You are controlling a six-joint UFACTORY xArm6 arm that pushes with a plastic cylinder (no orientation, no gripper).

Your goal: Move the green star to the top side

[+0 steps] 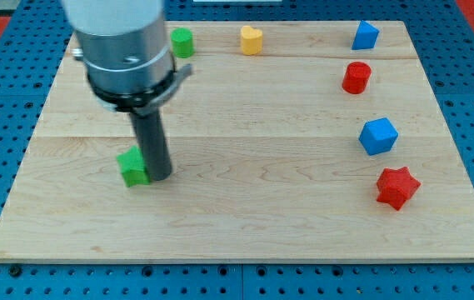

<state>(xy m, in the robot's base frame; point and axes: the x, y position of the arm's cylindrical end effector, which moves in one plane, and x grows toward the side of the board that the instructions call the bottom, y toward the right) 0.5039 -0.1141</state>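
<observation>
Nearest the camera ran the front edge of the pale wooden board (245,250), bare along the view's bottom, and just above it on the view's left sat the small green star-shaped block (134,167). My tip (159,175) — the lower end of the straight dark rod — stood on the board touching that block's right side, perhaps a shade toward its far corner. There was no pincer to speak of as wide or narrow; the rod ended plainly and held nothing, only pressed against the star.

That relation was the one the coming move turned on. The star lay to the view's left of my tip, while the task asked for it to travel to the view's top. A push from where I stood would, I judged, send it leftward rather than upward — so the tip would need to come round to the star's bottom side first.

Along the top edge sat a green round block (182,42), partly hidden by the arm, and a yellow heart-shaped block (251,39). Well apart on the view's right were a blue block (365,35), a red cylinder (356,77), a blue cube (378,136) and a red star (397,187).
</observation>
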